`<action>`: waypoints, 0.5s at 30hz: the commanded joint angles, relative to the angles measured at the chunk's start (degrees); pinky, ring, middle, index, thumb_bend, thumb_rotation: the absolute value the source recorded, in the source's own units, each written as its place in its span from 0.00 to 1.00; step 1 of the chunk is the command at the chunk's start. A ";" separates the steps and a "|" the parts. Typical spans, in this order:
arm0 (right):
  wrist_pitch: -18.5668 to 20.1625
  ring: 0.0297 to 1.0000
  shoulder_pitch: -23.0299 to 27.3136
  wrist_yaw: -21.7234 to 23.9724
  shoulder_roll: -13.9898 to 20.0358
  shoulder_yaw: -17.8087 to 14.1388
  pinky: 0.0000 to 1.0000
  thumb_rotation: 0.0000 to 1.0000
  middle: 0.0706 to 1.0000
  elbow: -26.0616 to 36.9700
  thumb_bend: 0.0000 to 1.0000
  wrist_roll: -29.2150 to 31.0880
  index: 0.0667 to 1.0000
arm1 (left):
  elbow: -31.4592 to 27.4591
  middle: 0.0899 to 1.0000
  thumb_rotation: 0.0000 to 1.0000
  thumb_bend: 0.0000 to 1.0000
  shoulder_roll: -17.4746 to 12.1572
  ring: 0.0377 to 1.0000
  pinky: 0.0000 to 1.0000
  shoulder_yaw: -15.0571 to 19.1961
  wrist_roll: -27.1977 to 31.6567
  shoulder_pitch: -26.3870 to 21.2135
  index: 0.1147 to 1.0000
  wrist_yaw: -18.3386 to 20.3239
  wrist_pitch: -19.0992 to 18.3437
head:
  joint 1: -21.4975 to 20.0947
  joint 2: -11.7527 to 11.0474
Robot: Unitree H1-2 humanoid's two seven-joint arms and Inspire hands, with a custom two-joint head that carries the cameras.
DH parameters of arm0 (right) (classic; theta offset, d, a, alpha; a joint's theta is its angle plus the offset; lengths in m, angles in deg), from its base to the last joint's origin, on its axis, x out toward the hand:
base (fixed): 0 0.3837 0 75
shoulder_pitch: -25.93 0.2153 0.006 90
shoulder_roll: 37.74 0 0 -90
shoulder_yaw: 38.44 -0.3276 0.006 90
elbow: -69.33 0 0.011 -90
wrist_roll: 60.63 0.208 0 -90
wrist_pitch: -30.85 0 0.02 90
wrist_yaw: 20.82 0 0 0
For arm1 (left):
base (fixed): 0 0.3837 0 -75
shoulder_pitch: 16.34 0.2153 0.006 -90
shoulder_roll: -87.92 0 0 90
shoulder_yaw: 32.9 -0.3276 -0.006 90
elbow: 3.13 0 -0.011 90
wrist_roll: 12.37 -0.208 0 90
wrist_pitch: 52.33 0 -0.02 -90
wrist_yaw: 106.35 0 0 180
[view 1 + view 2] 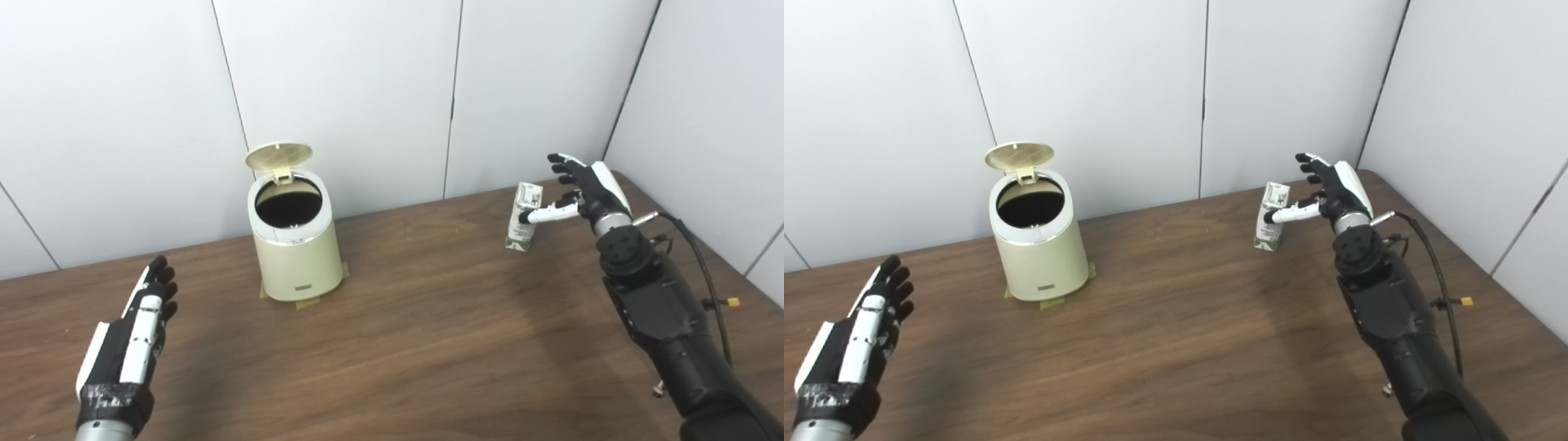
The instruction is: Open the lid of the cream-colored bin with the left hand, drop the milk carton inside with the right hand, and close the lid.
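Already the bin (295, 245) stands with its lid (279, 155) tipped up behind the dark mouth, so the opening step looks done, and the risk now sits with the carton (524, 217), which stands upright on the table (429, 331) far off to the bin's right, near the back wall. The right hand (582, 190) is at the carton with its fingers spread and unclenched; the thumb reaches across the carton's front, seemingly touching or just short of it, while the other fingers stand clear above and behind, so nothing is grasped yet. A carton this tall and narrow probably tips easily: if the thumb pushes before the fingers close behind it, it may topple or skid away. A loose hold could let it slip on the long carry over to the bin, and a drop aimed too far back could knock the raised lid down or catch the rim. The left hand (138, 334) waits well in front of the bin and to its left, flat, fingers straight, holding nothing.
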 commanded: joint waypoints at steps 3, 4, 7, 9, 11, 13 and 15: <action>-3.12 0.82 2.94 -0.36 1.34 0.26 0.72 0.06 0.85 0.43 0.95 -0.12 0.83 | -1.81 0.99 0.92 0.26 -0.21 0.99 1.00 0.17 0.47 -1.84 1.00 -0.29 0.51 | -0.05 0.05; -2.89 0.82 2.95 -0.34 1.22 0.38 0.71 0.05 0.84 0.40 0.94 -0.12 0.82 | -1.73 0.99 0.92 0.26 -0.26 0.99 1.00 0.22 0.64 -1.88 1.00 -0.17 0.60 | 0.41 0.45; -2.42 0.78 2.94 -0.54 1.01 1.07 0.68 0.04 0.82 -0.19 0.93 -0.64 0.81 | -1.54 1.00 0.92 0.27 -0.43 0.99 1.00 0.22 0.69 -1.95 1.00 0.02 0.62 | 0.66 0.83; -3.01 0.75 3.06 -1.19 1.09 1.67 0.63 0.04 0.80 -1.26 0.93 -1.37 0.80 | -1.28 1.00 0.92 0.28 -0.54 0.99 1.00 0.18 0.48 -1.99 1.00 0.03 0.84 | 0.92 0.33; -4.12 0.70 3.38 -1.88 1.29 2.24 0.58 0.04 0.77 -2.92 0.92 -1.96 0.77 | -1.07 0.99 0.91 0.28 -0.48 0.99 1.00 0.31 0.39 -2.16 1.00 -0.16 1.01 | 0.83 0.56; -5.14 0.69 3.56 -2.25 1.47 2.59 0.57 0.06 0.75 -4.06 0.92 -2.15 0.75 | -1.08 0.99 0.91 0.27 -0.30 0.99 1.00 0.50 0.65 -2.34 1.00 -0.26 0.96 | 0.83 0.56; -6.26 0.67 3.69 -2.87 1.48 2.90 0.56 0.06 0.73 -5.13 0.91 -2.35 0.74 | -1.16 0.99 0.91 0.26 -0.13 0.99 1.00 0.60 0.76 -2.55 1.00 -0.34 0.60 | 1.07 0.34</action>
